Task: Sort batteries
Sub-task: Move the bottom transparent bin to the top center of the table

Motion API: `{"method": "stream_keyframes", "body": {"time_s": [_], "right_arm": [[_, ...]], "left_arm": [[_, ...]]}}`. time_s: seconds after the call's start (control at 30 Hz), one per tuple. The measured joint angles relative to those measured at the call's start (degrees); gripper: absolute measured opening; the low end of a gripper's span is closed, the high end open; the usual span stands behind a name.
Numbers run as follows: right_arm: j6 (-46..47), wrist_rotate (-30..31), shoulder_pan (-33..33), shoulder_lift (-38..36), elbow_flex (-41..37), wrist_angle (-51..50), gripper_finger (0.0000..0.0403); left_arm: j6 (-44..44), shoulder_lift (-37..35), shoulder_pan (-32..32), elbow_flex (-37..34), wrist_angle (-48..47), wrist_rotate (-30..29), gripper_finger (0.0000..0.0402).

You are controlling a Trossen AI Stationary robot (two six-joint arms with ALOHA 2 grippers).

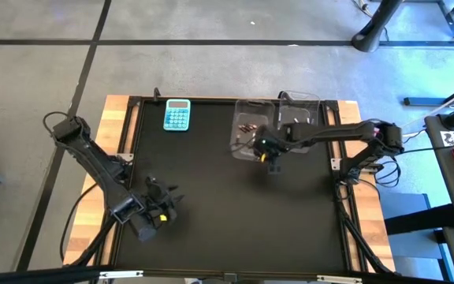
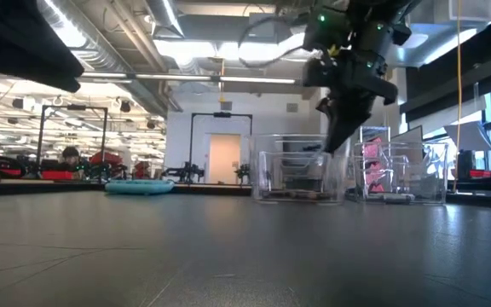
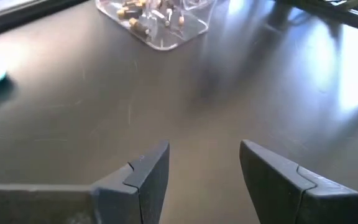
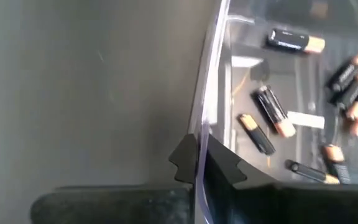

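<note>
The right gripper (image 4: 199, 163) is pinched on the clear wall of the left bin (image 4: 211, 74), at its near edge. The batteries (image 4: 267, 112) lie inside that bin. The left gripper (image 3: 204, 171) hovers spread over bare table (image 3: 241, 93).

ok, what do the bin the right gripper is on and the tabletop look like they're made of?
Bin: looks like clear hard plastic, glossy; the batteries inside show through its wall, and the edge glints. The right gripper is shut on that wall's rim. Tabletop: dark, smooth, semi-gloss sheet, with soft reflections of lights; material unclear, perhaps laminate or a mat.
</note>
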Motion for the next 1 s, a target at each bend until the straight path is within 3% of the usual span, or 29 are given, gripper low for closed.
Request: {"method": "stream_keyframes", "body": {"time_s": [0.2,0.47,0.87,1.0], "right_arm": [[-9.65,-0.02,-6.34,-1.76,0.01,-5.95,0.0008],[-14.94,-0.07,-13.41,-2.16,-0.01,-9.43,0.0017],[-12.79,-0.05,-15.23,-2.25,0.12,-12.37,0.0023],[-9.71,-0.07,-15.22,-2.23,0.03,-11.38,0.005]], "left_arm": [[1.25,0.0,0.04,-1.73,2.52,-0.29,0.0185],[1.49,0.0,0.02,-1.76,2.84,-0.31,0.0185],[1.69,0.0,0.04,-1.76,3.48,-0.38,0.0185],[1.55,0.0,0.04,-1.75,3.7,-0.36,0.0185]]}}
